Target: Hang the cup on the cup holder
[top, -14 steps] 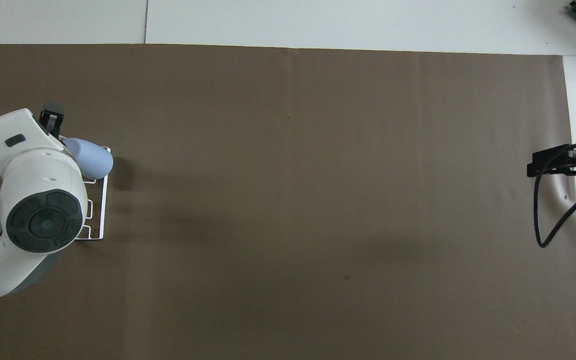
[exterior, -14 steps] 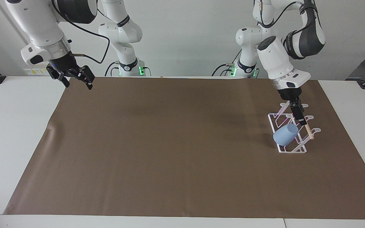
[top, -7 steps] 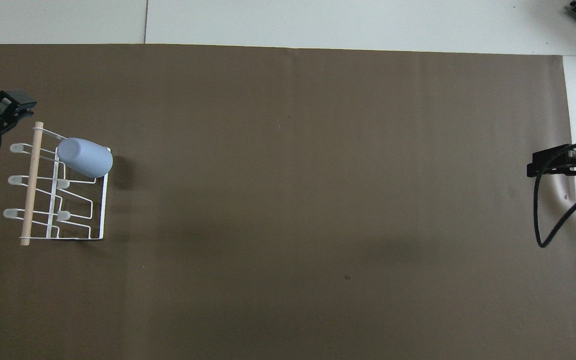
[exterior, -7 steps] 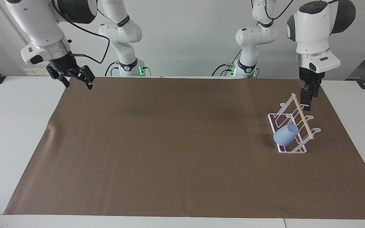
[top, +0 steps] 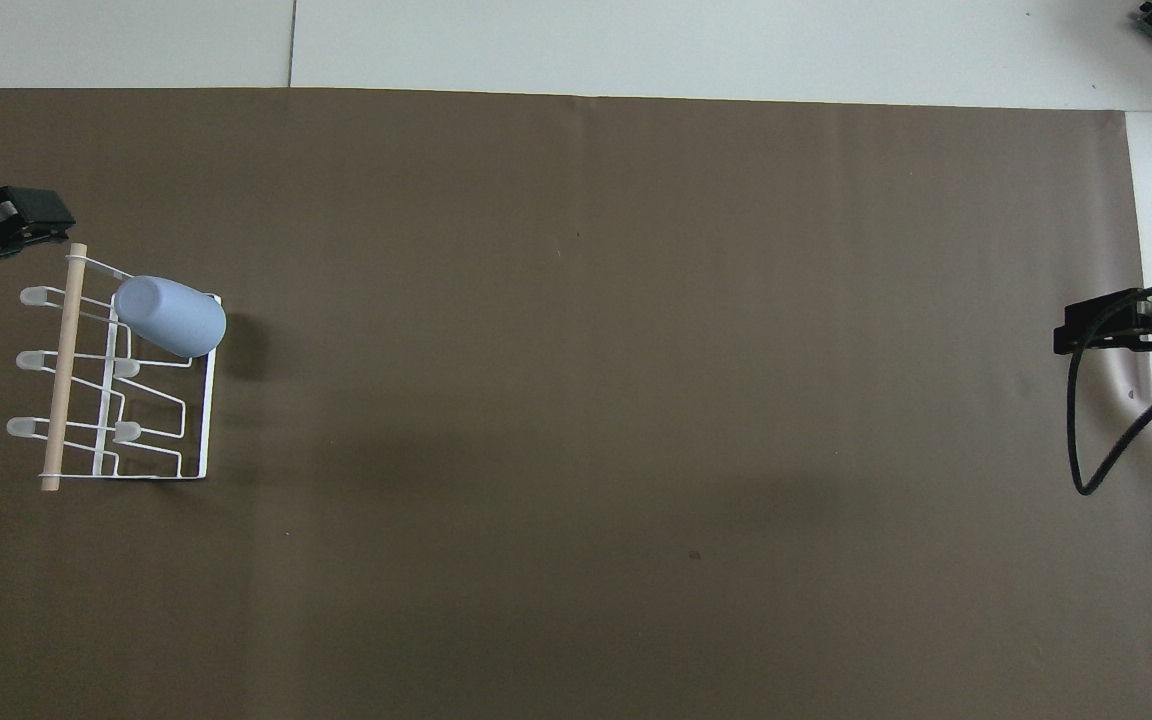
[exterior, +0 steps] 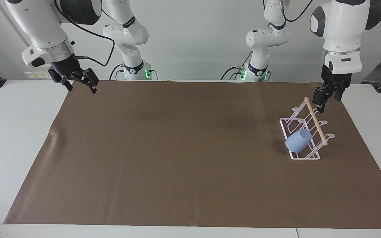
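Cup first: you'll find it tilted on one of the slanted prongs of the cup holder, at the end of the rack farther from the robots, base pointing toward the middle of the table. The prong under it is hidden, so you can't see how deep it sits. The rack stands on the brown mat toward the left arm's end of the table.

Your left gripper hangs empty high up near the wooden dowel's end farther from the robots, jaws wide; overhead, most of it is cut off at the edge. Your right gripper waits, wide and empty, over the mat's side edge at its own end.

A second ago the left gripper was lower, above the rack; it has since lifted higher. Cup and rack haven't shifted.
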Available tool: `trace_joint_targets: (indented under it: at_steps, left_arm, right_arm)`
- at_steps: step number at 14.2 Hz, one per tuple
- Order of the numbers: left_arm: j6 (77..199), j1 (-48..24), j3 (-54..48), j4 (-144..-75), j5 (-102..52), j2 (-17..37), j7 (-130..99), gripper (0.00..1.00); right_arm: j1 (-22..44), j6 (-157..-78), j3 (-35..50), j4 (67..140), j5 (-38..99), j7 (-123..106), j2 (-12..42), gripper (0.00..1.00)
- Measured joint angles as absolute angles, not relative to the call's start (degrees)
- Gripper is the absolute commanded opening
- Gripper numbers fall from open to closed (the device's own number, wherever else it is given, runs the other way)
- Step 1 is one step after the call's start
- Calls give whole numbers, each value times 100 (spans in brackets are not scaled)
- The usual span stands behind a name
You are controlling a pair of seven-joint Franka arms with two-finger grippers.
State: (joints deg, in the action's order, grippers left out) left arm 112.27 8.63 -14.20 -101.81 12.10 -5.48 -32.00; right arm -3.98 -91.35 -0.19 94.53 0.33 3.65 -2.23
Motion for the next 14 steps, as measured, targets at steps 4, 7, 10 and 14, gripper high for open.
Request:
trace_joint_targets:
  at_steps: [4, 7, 10, 14]
  left_arm:
    - [10585, 609, -1013, -9759, 537, -553, -1732, 100]
    - [9997, 59, -255, -9382, 245, -557, -508, 100]
    - [9509, -201, 54, -9207, 166, -556, -141, 100]
    - [9010, -232, 53, -9001, 51, -515, -110, 100]
  right_arm:
    - [-398, -9135, -19, 9453, 33, 365, -223, 100]
    - [-398, -9135, -19, 9453, 33, 365, -223, 100]
    - [-398, -9135, -19, 9453, 33, 365, -223, 100]
    - [-398, -9135, -19, 9453, 33, 365, -223, 100]
